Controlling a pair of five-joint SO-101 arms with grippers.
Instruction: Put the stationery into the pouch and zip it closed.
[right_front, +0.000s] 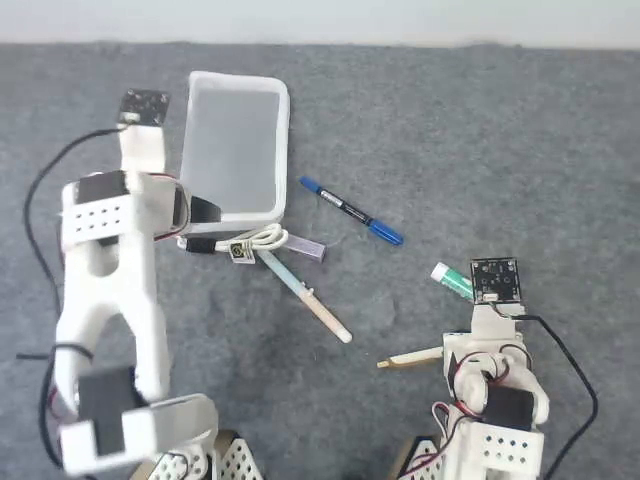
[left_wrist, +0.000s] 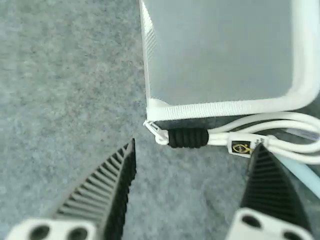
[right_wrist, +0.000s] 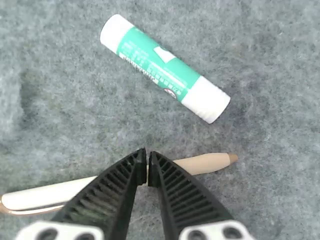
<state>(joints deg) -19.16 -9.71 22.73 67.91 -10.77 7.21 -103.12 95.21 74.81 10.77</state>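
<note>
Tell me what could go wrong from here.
1. The left gripper is open by the pouch's white cord; closing there could catch the cord and drag the pouch.
2. The right gripper is shut above the beige pen; pressing down shut might only push the pen or roll the nearby glue stick.

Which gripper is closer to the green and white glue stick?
Right. The right gripper sits shut just short of the glue stick, above a beige pen; the left gripper is open at the pouch, far off.
</note>
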